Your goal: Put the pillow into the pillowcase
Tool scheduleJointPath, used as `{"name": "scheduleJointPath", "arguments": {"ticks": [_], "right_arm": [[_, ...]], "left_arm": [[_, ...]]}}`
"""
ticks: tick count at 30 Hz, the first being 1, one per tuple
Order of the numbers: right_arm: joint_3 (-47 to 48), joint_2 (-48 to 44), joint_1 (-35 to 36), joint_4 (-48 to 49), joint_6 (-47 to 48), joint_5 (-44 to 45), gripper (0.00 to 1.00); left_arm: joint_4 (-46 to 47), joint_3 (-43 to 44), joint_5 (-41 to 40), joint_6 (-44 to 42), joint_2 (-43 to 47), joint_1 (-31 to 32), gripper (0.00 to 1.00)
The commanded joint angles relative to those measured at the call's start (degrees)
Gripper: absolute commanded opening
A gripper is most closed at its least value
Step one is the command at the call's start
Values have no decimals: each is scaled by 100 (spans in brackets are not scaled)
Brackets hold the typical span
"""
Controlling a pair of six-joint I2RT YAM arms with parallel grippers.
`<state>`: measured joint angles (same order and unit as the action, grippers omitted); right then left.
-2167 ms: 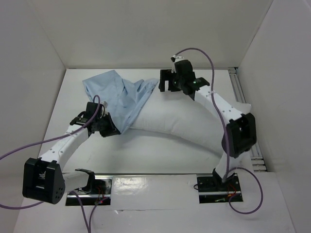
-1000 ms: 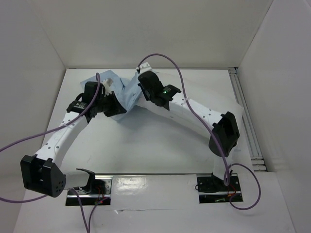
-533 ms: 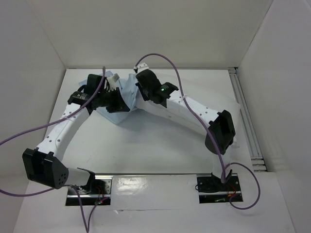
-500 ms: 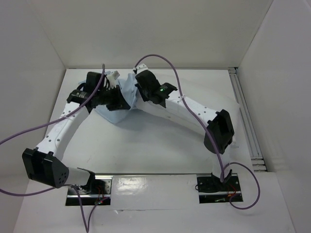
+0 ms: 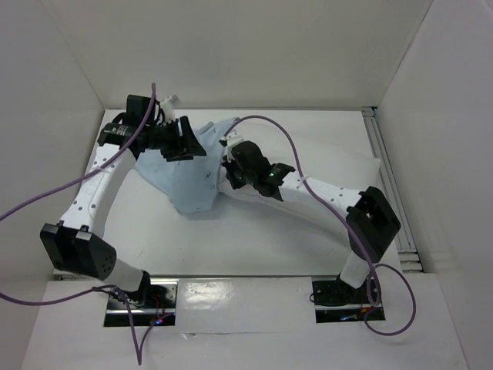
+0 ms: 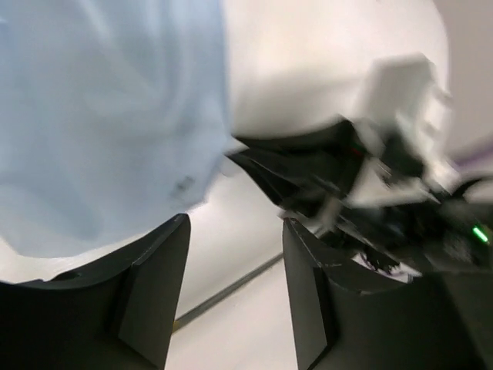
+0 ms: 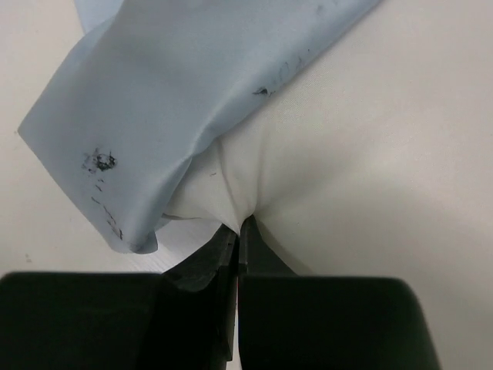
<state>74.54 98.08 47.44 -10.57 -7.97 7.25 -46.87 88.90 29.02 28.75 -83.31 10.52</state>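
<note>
No writing, label, brand or number can be read in any view. The pillowcase [image 7: 192, 85] carries a few small dark marks [image 7: 98, 160], perhaps faint print or only stains; they are too small and smeared to read.

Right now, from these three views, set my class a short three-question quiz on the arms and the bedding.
1. Fill in: in the top view the pillowcase sits at the ____ end of the pillow.
2. True or false: the left gripper is open and holds nothing.
3. The right gripper is shut on: A the pillowcase; B the pillow; C nothing.
Key: 1 left; 2 true; 3 B.
</note>
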Motion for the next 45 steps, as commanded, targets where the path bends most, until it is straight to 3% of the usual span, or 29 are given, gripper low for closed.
{"name": "scheduleJointPath", "arguments": {"ticks": [1,4,9,15,18,19,20,22,23,37,41,44,45], "right_arm": [[-352,-570,-33,827,-117,-267,0],[-458,-571,-33,881,-117,-329,0],[-519,-624,20,951,-117,-399,0],[-572,-676,125,951,-117,-399,0],[-625,-729,125,951,-117,-399,0],[-625,-729,125,899,-117,-399,0],[-625,-729,125,899,-117,-399,0],[-625,-729,178,899,-117,-399,0],[-625,-790,230,899,-117,-399,0],[-625,-748,1609,1145,67,145,0],[-485,-606,1725,1013,67,479,0],[-292,-606,1725,769,67,1075,0],[-213,-606,1725,671,67,1243,27]], "left_arm": [[178,302,-517,95,-448,-86,66],[178,838,-886,95,-1168,45,73],[3,2119,-1670,113,-2250,398,74],[-216,2842,-1671,-9,-3147,643,74],[-217,3088,-1399,-62,-3471,714,68],[-217,3167,-1294,-63,-3569,714,62],[-217,3334,-1197,-63,-3648,714,39],[-217,3466,-907,-63,-3762,714,6],[-217,3632,-802,-63,-3833,714,0],[652,4354,1341,490,-4017,942,0],[1145,4355,1817,737,-4018,1004,0],[1014,4198,1618,641,-4071,1004,0],[961,4136,1616,545,-4210,1004,0]]}}
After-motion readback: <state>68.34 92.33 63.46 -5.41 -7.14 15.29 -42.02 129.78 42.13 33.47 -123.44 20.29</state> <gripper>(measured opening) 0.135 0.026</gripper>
